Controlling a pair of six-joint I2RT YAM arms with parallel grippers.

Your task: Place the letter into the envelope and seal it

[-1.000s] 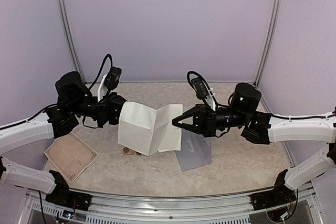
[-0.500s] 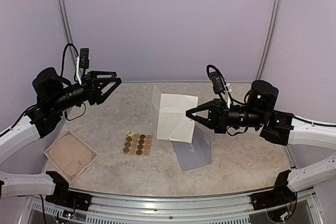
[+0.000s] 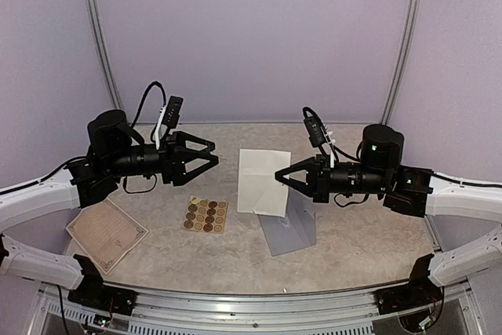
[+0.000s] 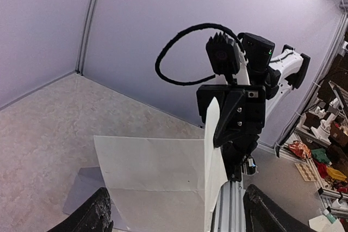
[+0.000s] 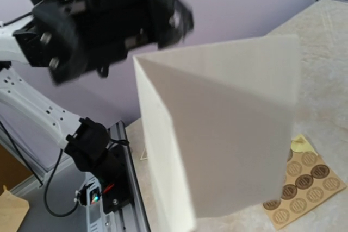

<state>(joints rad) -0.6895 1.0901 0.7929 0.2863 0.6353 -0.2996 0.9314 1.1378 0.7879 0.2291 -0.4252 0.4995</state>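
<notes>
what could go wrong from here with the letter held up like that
1. The letter hangs from the right gripper by one edge only, so its loose fold could spring open or the sheet could slip out.
2. The left gripper is open and apart from the paper, so regrasping might crumple or knock it.
3. The envelope lies flat on the table with nothing holding it, so pushing the letter in may just slide it.

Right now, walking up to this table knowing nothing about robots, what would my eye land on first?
A folded white letter hangs in mid-air at the centre, pinched at its right edge in the shut jaws of the right arm. The wide-open, empty jaws of the left arm face it from the left. Below lie a grey envelope, a sheet of brown stickers and, far left, a tan card.
</notes>
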